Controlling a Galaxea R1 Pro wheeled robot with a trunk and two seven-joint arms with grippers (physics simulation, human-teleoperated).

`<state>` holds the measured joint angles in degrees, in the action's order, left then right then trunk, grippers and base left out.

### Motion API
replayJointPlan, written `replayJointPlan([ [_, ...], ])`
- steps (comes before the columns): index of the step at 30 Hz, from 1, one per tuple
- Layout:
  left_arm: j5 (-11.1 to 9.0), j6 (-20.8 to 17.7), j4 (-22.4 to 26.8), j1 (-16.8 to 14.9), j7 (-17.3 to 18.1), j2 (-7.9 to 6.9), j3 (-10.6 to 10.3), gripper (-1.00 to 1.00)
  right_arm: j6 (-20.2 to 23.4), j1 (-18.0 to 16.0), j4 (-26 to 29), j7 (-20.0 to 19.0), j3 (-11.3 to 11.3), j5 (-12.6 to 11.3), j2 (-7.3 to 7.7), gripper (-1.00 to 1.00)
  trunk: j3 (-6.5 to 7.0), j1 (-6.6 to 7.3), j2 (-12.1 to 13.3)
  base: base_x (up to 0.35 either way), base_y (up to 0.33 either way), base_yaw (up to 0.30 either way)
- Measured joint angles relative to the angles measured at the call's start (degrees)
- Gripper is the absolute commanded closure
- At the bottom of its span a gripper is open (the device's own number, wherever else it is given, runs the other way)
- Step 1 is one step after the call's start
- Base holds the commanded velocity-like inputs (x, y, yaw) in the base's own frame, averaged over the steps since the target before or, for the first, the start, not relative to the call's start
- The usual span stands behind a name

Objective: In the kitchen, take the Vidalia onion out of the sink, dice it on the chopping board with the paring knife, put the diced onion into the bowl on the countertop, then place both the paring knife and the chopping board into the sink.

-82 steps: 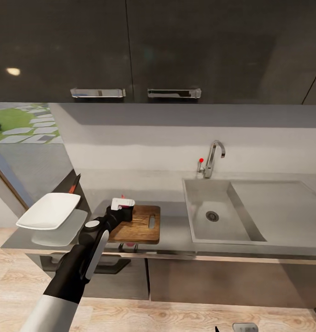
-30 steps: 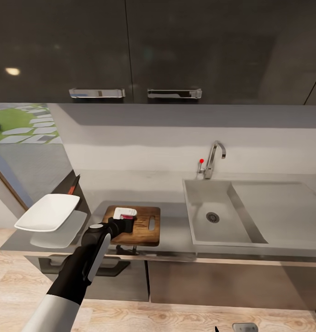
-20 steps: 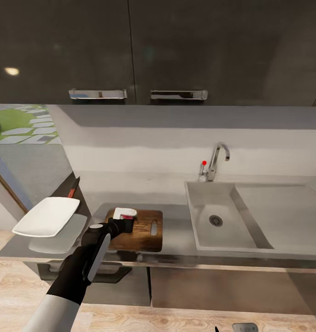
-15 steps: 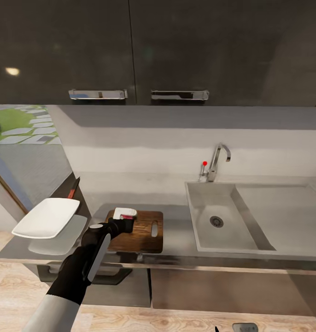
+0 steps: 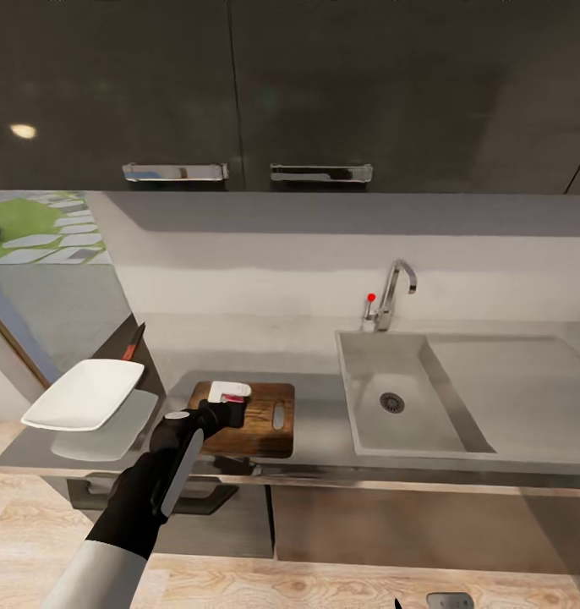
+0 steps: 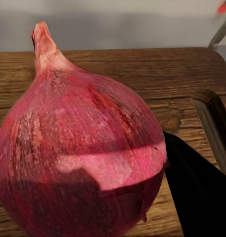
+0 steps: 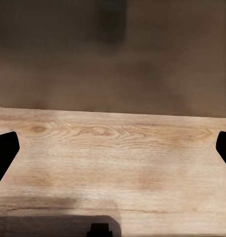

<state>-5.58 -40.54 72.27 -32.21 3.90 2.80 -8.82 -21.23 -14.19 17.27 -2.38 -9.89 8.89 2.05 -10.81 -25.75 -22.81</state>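
The Vidalia onion [image 6: 78, 148], clenched in the left fingers [image 6: 202, 192], sits over the chopping board [image 5: 265, 414].

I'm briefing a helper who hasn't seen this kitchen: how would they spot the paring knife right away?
Start at the grey countertop with the sink, and go past the chopping board to the end far from the sink. Behind the white bowl there, the paring knife lies flat on the dark-looking end of the countertop. It is the one slim item there, with a dark pointed blade and red handle.
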Motion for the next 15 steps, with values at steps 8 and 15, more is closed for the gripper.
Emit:
replayJointPlan([
  [8, 0.0, 0.0, -0.3, 0.0, -0.1, -0.02, 0.0, 1.00, 0.0, 0.0, 0.0, 0.0, 0.0, 0.0, 0.00, -1.00, 0.00, 0.00, 0.0, -0.004, -0.004, 0.000],
  [15, 0.0, 0.0, -0.5, 0.0, 0.0, -0.08, 0.0, 1.00, 0.0, 0.0, 0.0, 0.0, 0.0, 0.0, -0.05, -1.00, 0.00, 0.00, 0.0, 0.000, 0.000, 0.000],
])
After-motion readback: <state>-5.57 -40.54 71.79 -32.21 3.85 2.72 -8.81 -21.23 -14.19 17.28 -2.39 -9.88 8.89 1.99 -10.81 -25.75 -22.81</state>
